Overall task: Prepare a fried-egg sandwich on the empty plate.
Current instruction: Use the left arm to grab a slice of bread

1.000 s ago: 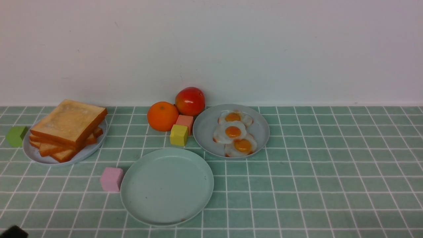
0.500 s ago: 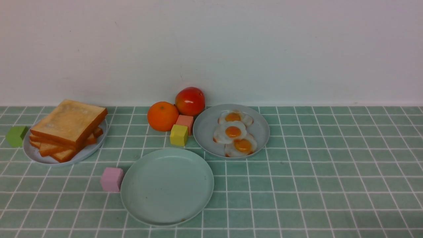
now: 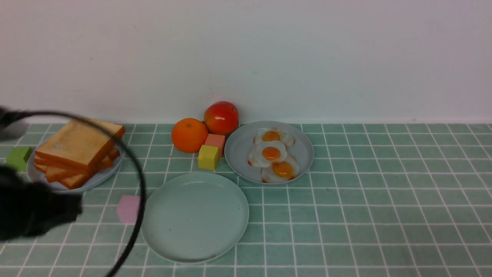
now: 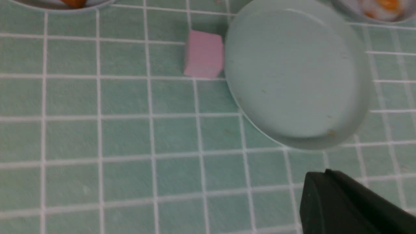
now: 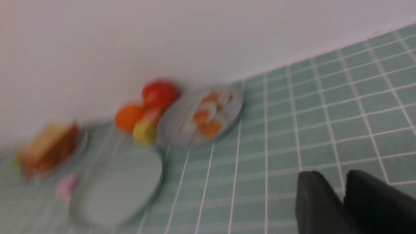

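The pale green tiled counter [image 3: 365,215] was bare of machinery a moment ago; now my left arm [image 3: 30,211] has swung in over its front-left corner as a dark blur, its black cable [image 3: 141,181] looping across my front view of the toast. I take that as the opening reach for bread, with nothing built yet. The round, smooth mint-green plate [image 3: 194,215] lies bare near the front edge, a little left of the middle. A blue-grey round plate [image 3: 240,154] sits just behind it toward the back edge with three glossy white fried eggs [image 3: 271,153], orange-yolked. A second blue-grey plate [image 3: 96,179] by the left edge holds the stack of thick golden toast slices [image 3: 78,144], untouched. An orange [image 3: 189,135] and a red round fruit [image 3: 220,117] rest at the back edge. The small cubes have not shifted: pink [image 3: 128,207] just beside the mint plate, yellow [image 3: 208,157] and salmon [image 3: 215,140] by the fruit, green [image 3: 17,157] at the left edge. Of the left gripper [image 4: 328,182] I see one dark finger only, but the gripper is shut. The right gripper [image 5: 339,177] has its fingers nearly together, holding nothing.
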